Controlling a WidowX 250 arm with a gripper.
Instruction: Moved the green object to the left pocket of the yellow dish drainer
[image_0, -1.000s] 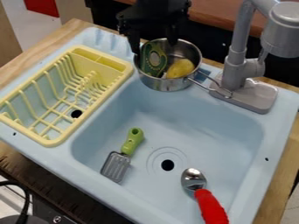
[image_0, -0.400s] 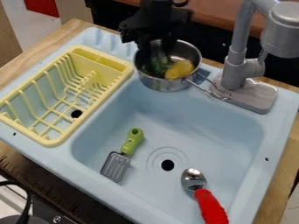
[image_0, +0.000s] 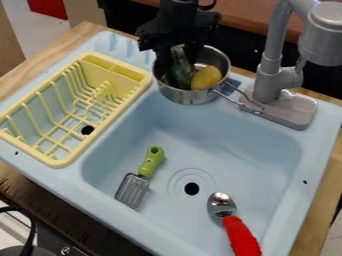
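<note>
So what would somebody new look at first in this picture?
Probably the spoon's bright red handle, down at the bottom of the picture in the pale blue sink. Next might come the big yellow dish drainer on the left. Up top, the black gripper hangs at a metal pot with green and yellow things inside.

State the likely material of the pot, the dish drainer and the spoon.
The pot looks like bare metal, its silvery wall catching soft reflections. The dish drainer seems to be moulded yellow plastic, evenly coloured with rounded ribs. The spoon has a shiny, mirror-like bowl, probably steel; its bumpy red handle could be plastic or rubber.
</note>
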